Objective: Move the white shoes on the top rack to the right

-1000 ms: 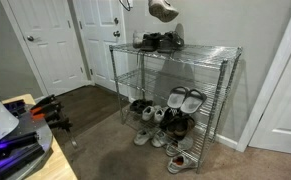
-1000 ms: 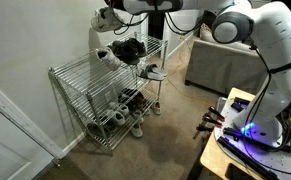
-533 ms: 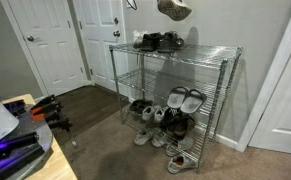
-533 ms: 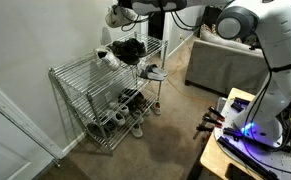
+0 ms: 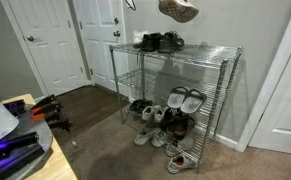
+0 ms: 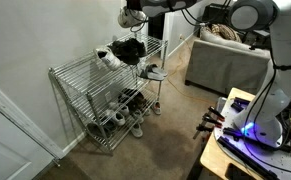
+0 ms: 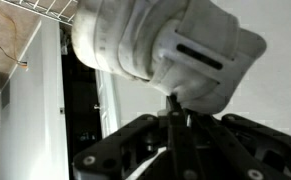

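My gripper (image 7: pixel 175 108) is shut on one white shoe (image 7: pixel 155 50), pinching its edge between the jaws. The shoe hangs in the air above the top rack (image 5: pixel 200 53), near the upper edge of both exterior views (image 5: pixel 178 10) (image 6: pixel 132 17). A pair of black shoes (image 5: pixel 158 41) sits on the top rack's left part. In an exterior view a second white shoe (image 6: pixel 103 56) lies on the top rack (image 6: pixel 75 68) beside the black shoes (image 6: pixel 128 47). The gripper (image 6: pixel 137 6) itself is mostly cut off at the frame's top.
Lower shelves hold grey-and-white sandals (image 5: pixel 186 98) and several other shoes (image 5: pixel 150 115); more shoes lie on the floor (image 5: pixel 182 160). White doors (image 5: pixel 55 45) stand left of the rack. A couch (image 6: pixel 225 60) and a workbench (image 6: pixel 240 130) are nearby.
The gripper has carried the white shoe sideways above the top rack, to the right in both exterior views, at about the same height. The other shoes have not moved.
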`<state>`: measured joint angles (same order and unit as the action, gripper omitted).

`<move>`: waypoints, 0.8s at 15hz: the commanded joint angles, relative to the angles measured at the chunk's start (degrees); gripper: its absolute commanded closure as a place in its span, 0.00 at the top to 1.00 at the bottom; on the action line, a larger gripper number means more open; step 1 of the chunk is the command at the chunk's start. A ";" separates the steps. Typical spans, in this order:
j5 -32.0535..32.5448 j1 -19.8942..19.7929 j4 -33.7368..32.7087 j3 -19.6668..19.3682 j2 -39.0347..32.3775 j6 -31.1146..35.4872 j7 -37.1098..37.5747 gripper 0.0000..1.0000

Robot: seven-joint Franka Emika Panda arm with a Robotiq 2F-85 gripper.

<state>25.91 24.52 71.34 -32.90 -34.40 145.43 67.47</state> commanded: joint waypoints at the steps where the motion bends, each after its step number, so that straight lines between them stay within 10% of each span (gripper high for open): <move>1: 4.17 3.53 8.68 -3.87 3.15 2.21 5.47 0.01; 12: 32.84 -3.56 15.24 6.25 6.40 -3.19 28.87 0.01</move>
<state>52.72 23.90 83.85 -31.53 -31.15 143.66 91.15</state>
